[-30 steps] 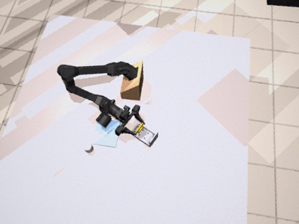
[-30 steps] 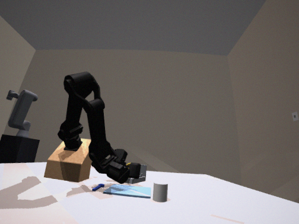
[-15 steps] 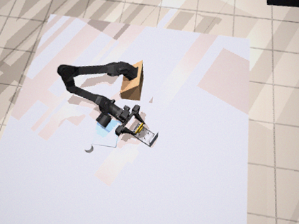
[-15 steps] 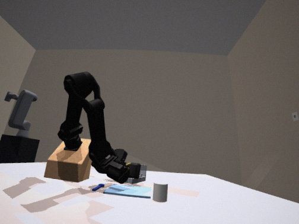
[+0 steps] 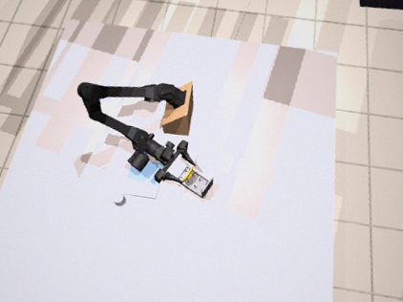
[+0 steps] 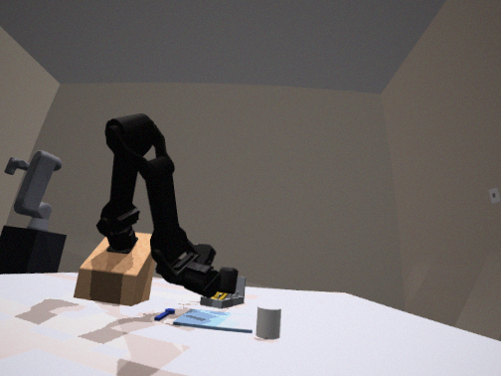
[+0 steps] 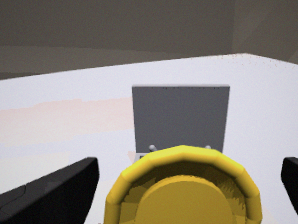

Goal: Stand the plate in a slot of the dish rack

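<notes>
The yellow plate (image 5: pixel 188 174) (image 6: pixel 217 294) (image 7: pixel 185 200) stands on edge at the near end of the grey dish rack (image 5: pixel 202 187) (image 6: pixel 224 303) (image 7: pixel 180 117). Its broad face shows in the wrist view. Its lower edge is hidden, so I cannot tell exactly how it sits between the rails. My gripper (image 5: pixel 188 172) (image 7: pixel 189 168) is open. One black finger is on each side of the plate, with a gap to its rim on both sides in the wrist view. The rack's tall end wall rises beyond the plate.
A light blue board (image 5: pixel 142 173) (image 6: pixel 209 320) lies partly under the arm. A grey cylinder (image 5: pixel 120 201) (image 6: pixel 268 322) stands by its corner. A small dark blue tool (image 6: pixel 164 314) lies beside the board. The arm's wooden base (image 5: pixel 182 117) (image 6: pixel 116 271) is behind the rack.
</notes>
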`<state>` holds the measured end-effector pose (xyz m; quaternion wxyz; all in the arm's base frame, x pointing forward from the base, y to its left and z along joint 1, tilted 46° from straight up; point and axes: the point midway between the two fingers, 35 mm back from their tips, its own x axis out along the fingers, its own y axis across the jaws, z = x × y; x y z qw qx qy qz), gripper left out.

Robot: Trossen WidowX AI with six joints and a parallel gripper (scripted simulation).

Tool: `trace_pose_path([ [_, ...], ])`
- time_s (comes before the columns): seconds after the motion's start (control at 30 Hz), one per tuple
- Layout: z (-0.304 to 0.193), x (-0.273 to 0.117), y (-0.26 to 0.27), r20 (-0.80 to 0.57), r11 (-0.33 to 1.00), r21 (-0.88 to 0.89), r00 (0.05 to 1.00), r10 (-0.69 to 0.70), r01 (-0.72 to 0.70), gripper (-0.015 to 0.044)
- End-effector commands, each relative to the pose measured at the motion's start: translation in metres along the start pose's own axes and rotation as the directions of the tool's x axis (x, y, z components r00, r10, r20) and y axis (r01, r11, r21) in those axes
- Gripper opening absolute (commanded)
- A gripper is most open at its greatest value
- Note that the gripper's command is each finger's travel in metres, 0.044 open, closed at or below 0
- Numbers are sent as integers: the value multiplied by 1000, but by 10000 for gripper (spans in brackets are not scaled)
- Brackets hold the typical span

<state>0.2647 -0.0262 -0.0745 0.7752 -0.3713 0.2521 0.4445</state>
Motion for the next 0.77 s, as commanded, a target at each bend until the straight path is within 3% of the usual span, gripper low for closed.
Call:
trace_pose_path([
  [0.0, 32, -4, -4, -2, 1000, -3, 1000, 4, -4, 400],
  [0.23, 98, -12, -11, 16, 1000, 9, 1000, -5, 5, 400],
  [0.37, 100, -12, -10, 7, 1000, 28, 1000, 3, -3, 400],
  [0.73, 98, -5, -1, -167, 944, 320, 976, 139, -80, 400],
])
